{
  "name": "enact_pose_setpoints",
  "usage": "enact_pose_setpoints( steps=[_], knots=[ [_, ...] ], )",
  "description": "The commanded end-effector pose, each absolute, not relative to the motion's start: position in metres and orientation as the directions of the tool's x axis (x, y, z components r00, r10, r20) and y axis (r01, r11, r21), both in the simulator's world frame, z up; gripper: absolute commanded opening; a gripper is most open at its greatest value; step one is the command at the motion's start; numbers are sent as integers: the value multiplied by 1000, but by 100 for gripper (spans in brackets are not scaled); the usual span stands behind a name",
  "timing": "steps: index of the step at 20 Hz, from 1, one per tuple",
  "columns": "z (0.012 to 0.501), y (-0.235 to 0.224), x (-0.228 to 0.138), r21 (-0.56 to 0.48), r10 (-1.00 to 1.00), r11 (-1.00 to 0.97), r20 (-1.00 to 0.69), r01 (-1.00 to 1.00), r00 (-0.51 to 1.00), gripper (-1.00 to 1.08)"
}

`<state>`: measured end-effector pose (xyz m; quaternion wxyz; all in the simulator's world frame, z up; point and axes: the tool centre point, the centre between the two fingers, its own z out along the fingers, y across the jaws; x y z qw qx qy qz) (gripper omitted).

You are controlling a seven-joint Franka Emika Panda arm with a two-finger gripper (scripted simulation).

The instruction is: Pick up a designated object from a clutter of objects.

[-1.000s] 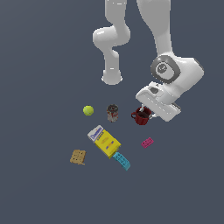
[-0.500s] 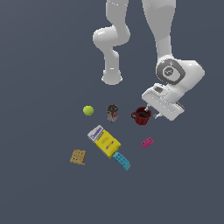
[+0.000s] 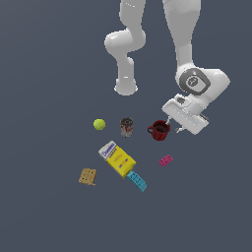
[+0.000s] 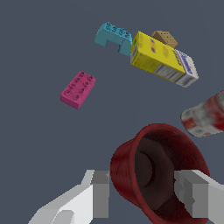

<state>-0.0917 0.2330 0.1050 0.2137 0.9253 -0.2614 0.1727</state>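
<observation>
Exterior view: high, angled down, far enough to take in the arm's base and all the clutter; wrist view: close behind the fingers [image 4: 100, 199], looking past the red mug [image 4: 157, 170] [image 3: 159, 130] toward magenta brick [image 4: 78, 89] [image 3: 166, 160] and yellow box [image 4: 162, 59] [image 3: 118, 158], shared by both.

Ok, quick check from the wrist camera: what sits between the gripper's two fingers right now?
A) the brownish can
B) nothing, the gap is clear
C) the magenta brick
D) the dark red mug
D. In the wrist view the dark red mug fills the gap between the two fingers of the gripper, while the magenta brick and the brownish can lie apart from it.
</observation>
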Motion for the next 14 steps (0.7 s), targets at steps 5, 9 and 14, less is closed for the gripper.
enact_pose_setpoints(
  steps=[5,9,14],
  knots=[
    [103,236,-94,300,-412,-772,437,-561,800,28],
    [98,233,-92,299,-412,-772,437,-561,800,28],
    [82,224,-89,299,-412,-772,437,-561,799,28]
  ],
)
